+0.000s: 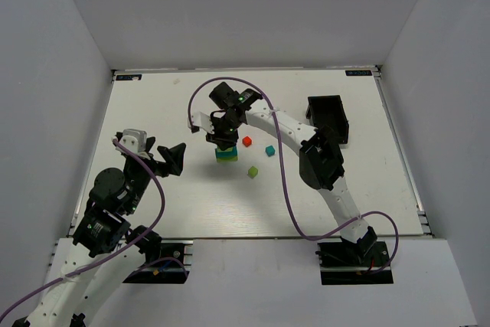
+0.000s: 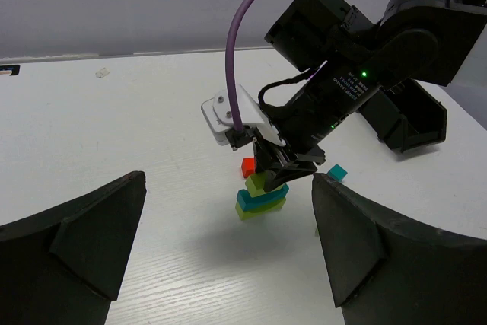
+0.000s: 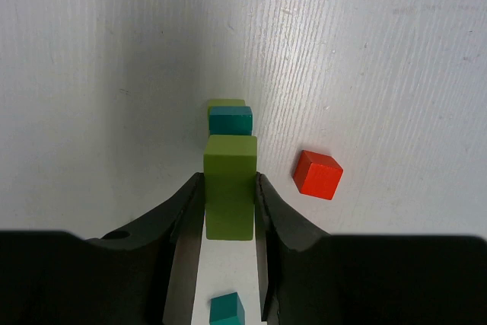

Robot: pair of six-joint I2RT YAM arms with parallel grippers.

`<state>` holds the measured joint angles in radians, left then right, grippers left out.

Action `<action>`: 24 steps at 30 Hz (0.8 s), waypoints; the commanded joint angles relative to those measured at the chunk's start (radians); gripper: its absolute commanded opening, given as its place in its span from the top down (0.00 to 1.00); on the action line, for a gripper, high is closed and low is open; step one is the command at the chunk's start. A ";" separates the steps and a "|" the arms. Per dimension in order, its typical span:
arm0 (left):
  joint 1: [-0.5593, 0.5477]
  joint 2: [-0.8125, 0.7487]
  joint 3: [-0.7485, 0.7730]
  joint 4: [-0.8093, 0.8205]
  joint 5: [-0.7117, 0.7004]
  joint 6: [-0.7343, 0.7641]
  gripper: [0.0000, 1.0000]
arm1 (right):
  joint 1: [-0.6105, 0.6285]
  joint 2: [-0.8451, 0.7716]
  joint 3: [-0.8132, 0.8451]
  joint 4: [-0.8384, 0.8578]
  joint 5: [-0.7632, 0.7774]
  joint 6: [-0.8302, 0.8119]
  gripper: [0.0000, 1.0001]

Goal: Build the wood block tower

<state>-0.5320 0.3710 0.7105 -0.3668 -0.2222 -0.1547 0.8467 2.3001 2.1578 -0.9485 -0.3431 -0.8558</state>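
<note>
Tower (image 1: 226, 156) mid-table (image 1: 153, 105), right hand (image 1: 224, 142) on top; loose cubes (image 1: 270, 151) just right, bin (image 1: 329, 116) beyond; left hand (image 1: 173, 158) to left

Past my left gripper (image 2: 228, 180), its fingers spread wide, I see the right gripper (image 2: 278, 167) clamped on a lime-green block (image 2: 261, 183) atop the wood block tower (image 2: 257, 202). A red cube (image 2: 247, 166) sits just behind it, and a teal cube (image 2: 336, 172) lies to its right.
</note>
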 commanded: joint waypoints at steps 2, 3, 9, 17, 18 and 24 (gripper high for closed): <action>0.006 -0.004 -0.005 -0.006 -0.008 -0.005 0.00 | 0.006 0.004 -0.001 -0.010 -0.010 0.020 0.96; 0.006 -0.004 -0.005 -0.006 -0.008 -0.005 0.00 | 0.008 0.002 -0.004 -0.007 -0.008 0.023 0.96; 0.006 -0.004 -0.005 -0.006 -0.008 -0.005 0.00 | 0.005 0.001 -0.012 -0.003 -0.008 0.032 0.96; 0.006 -0.004 -0.005 -0.006 -0.008 -0.005 0.00 | 0.008 0.002 -0.021 0.008 -0.004 0.037 0.96; 0.006 -0.004 -0.005 -0.006 -0.008 -0.005 0.00 | 0.006 0.002 -0.019 0.007 -0.004 0.038 0.96; 0.006 -0.004 -0.005 -0.006 -0.008 -0.005 0.00 | 0.006 0.002 -0.023 0.017 0.003 0.044 0.96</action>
<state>-0.5320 0.3710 0.7105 -0.3668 -0.2222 -0.1547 0.8467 2.3001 2.1433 -0.9432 -0.3397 -0.8261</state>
